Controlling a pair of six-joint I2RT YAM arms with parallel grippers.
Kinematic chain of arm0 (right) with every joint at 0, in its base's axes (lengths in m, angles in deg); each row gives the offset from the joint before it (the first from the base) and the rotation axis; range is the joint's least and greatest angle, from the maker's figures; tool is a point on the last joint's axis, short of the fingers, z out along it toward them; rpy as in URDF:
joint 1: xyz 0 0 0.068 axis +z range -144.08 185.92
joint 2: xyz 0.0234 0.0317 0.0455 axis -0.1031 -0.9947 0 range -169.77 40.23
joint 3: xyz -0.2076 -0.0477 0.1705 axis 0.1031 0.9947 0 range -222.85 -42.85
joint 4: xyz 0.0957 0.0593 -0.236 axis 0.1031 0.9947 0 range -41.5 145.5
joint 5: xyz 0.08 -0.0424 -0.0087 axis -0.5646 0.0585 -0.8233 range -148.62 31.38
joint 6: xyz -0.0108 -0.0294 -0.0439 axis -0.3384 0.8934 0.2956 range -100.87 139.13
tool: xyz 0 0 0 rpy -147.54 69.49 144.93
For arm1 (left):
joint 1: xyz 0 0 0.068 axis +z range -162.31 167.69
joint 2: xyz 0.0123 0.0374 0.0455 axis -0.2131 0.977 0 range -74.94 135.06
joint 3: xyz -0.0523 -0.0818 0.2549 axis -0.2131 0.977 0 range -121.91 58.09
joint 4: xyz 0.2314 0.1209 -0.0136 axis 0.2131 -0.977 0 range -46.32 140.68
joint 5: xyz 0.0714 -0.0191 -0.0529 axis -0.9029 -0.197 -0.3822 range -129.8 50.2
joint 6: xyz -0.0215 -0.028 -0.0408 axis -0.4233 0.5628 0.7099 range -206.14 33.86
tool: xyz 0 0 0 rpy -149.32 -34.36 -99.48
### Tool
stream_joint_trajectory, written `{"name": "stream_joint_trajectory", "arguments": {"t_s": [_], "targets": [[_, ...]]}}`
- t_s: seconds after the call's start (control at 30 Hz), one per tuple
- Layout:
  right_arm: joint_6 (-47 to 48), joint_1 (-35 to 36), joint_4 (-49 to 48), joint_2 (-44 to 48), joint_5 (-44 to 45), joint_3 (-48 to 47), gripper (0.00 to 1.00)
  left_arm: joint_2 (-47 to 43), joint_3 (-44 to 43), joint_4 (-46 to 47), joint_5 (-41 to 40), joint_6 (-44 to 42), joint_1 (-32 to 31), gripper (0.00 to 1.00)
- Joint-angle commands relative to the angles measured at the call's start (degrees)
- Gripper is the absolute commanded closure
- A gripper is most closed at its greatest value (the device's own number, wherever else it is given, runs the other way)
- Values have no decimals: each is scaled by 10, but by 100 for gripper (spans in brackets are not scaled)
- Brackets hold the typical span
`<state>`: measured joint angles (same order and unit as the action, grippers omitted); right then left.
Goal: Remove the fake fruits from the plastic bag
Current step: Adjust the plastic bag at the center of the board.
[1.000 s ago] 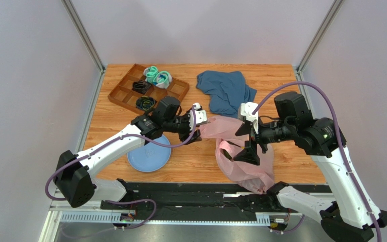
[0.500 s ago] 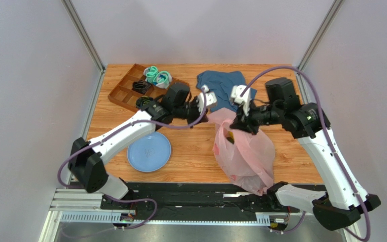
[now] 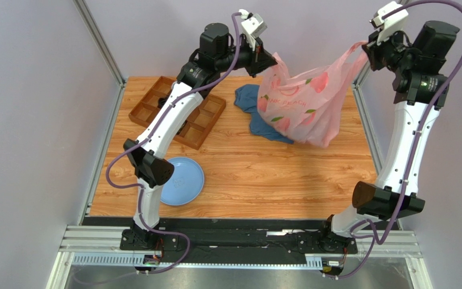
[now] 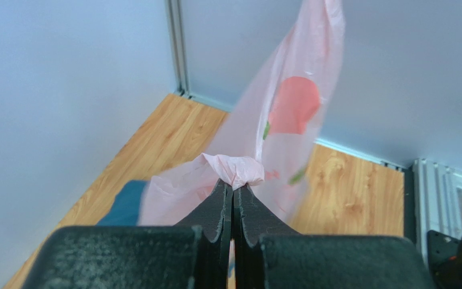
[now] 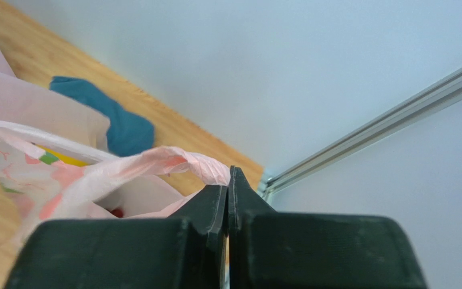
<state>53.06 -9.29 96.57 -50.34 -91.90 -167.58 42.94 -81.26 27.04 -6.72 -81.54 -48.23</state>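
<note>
Holding the pink plastic bag aloft above the blue cloth. The left gripper and right gripper are each pinched tight on bunched plastic. The fake fruits are inside, so this is probably the emptying step; next, tip the bag.

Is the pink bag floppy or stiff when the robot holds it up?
Probably floppy: the plastic bag sags in a pouch between the left gripper and right gripper, which pinch its bunched top edges. It likely has some weight, since the bottom bulges down and something yellow shows inside. The thin film looks crinkly and may slip or tear.
</note>
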Motion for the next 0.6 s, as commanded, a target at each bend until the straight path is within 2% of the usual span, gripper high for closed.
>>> {"name": "stream_joint_trajectory", "arguments": {"t_s": [0.0, 0.07, 0.1, 0.13, 0.2, 0.23, 0.33, 0.37, 0.4, 0.43, 0.47, 0.5, 0.53, 0.57], "targets": [[66, -4, -90, 84, -27, 28, 100, -56, 14, 21, 45, 45, -6, 100], [109, -4, -97, 158, -29, 105, 100, -82, 93, 17, 75, 40, -8, 100], [132, -4, -83, 186, -32, 143, 100, -110, 125, 15, 80, 37, -10, 100], [154, -4, -70, 211, -32, 220, 100, -124, 190, 15, 88, 34, -13, 100], [227, -4, -15, 286, -20, 291, 100, -167, 257, 18, 92, 21, -18, 100], [250, -4, 1, 310, -8, 375, 100, -179, 319, 23, 93, 21, -24, 100], [261, -10, 18, 411, 54, 509, 100, -199, 402, 25, 98, 28, -42, 100], [261, -12, 21, 433, 75, 591, 100, -199, 417, 28, 98, 40, -47, 100], [264, -14, 26, 449, 84, 626, 90, -195, 428, 32, 98, 46, -52, 100], [265, -14, 27, 477, 94, 655, 76, -189, 440, 28, 98, 50, -61, 81], [263, -14, 28, 485, 109, 700, 58, -185, 442, 25, 95, 60, -64, 68], [261, -14, 42, 491, 114, 707, 39, -179, 443, 24, 88, 68, -65, 54], [251, -14, 55, 493, 114, 702, 35, -180, 443, 15, 71, 76, -65, 31], [246, -13, 71, 491, 101, 689, 31, -185, 442, 5, 56, 78, -65, 26]]}}
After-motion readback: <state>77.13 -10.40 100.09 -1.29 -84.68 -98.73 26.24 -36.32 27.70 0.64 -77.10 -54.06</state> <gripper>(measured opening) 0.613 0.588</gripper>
